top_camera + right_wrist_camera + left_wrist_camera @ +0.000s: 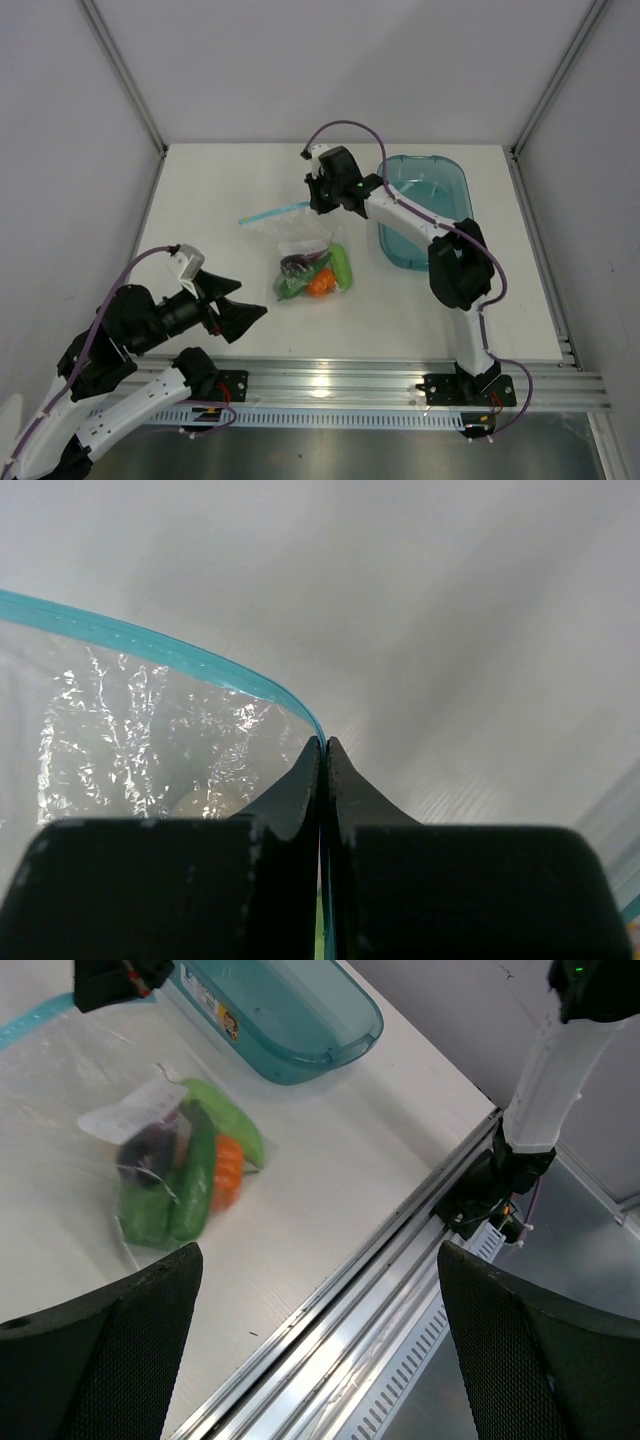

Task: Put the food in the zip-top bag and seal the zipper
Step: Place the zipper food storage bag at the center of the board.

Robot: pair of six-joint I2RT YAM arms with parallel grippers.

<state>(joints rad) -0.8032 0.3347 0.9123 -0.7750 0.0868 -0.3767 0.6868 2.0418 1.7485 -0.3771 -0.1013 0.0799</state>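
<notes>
Blurry food (185,1185), left wrist view

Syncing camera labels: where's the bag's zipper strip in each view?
Top external: zipper just above centre, left of the right gripper.
Left wrist: zipper in the top-left corner.
Right wrist: zipper curves from the left edge into the pinch.
Shared landmark: the right gripper pinching the zipper's end.

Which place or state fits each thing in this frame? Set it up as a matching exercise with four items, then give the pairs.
Things:
1. right gripper
2. left gripper
3. food
4. tray

Places or states:
A. inside the zip-top bag
B. open, holding nothing, above the table's near left part
C. translucent blue, to the right of the bag
D. shut on the zipper

Pairs: 1-D, 2-B, 3-A, 4-C
</notes>
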